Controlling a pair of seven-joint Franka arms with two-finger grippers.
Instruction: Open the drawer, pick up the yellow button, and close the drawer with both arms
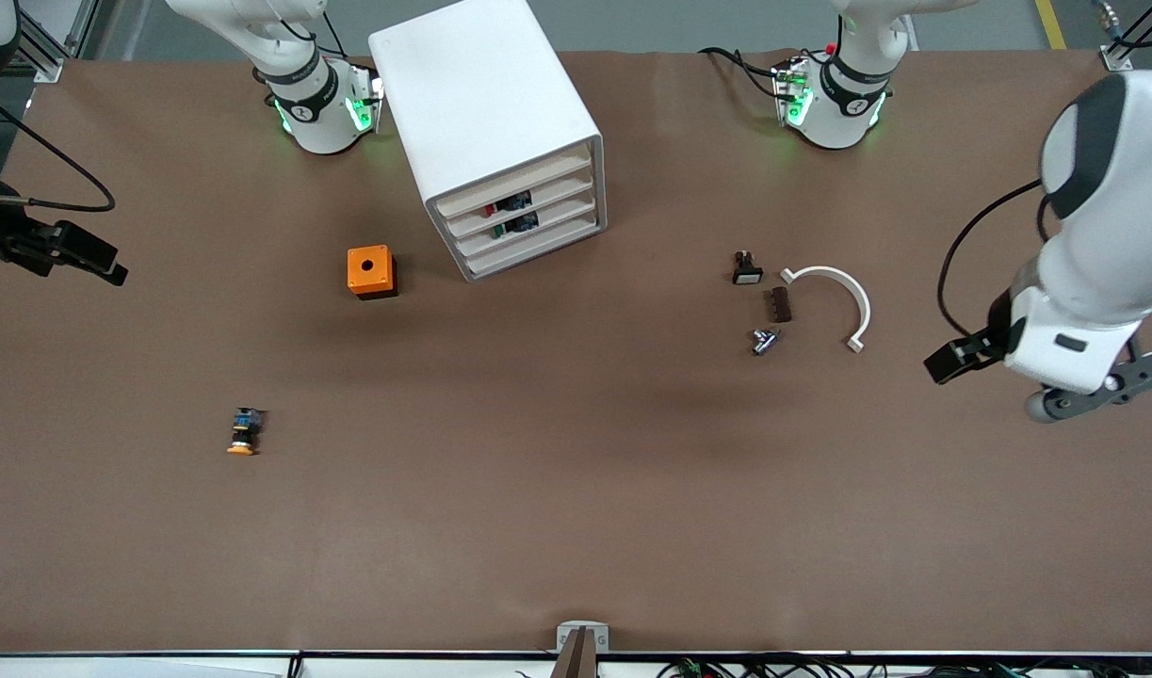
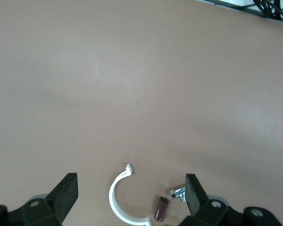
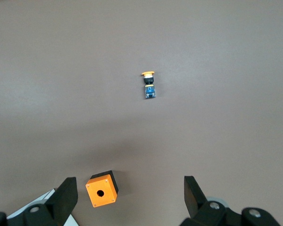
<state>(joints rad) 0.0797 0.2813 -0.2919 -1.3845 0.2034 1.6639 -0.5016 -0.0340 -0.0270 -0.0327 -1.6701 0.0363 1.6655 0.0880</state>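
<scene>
— Where's the button [image 1: 244, 431]?

— Lying on its side on the brown desk [image 1: 576, 527], out in the open toward the right arm's end, nearer the front camera than the orange cube [image 1: 371, 271]. Its orange-yellow cap points toward the camera's edge of the desk, with the black body and the blue bit above it in the front view.

— And the drawer [image 1: 517, 184]?

— Pushed in, flush with the three lower ones in the white cabinet [image 1: 491, 122], which stands between the two arm bases. Small dark parts show in the slots lower down the cabinet's front.

— The claws?

— The right claw [image 3: 129, 200] hangs high over the right arm's end of the desk. Its fingers [image 3: 66, 195] are spread wide and hold nothing; the right wrist view shows the cube and the button below, well apart from each other. The left claw [image 2: 131, 197] hangs over the left arm's end, also wide open and empty. Under it lie a white curved clip [image 1: 835, 299], a small brown block [image 1: 780, 304] and a little metal piece [image 1: 764, 341]. A black-and-white switch piece [image 1: 746, 268] sits close by, farther from the camera than the brown block.
</scene>
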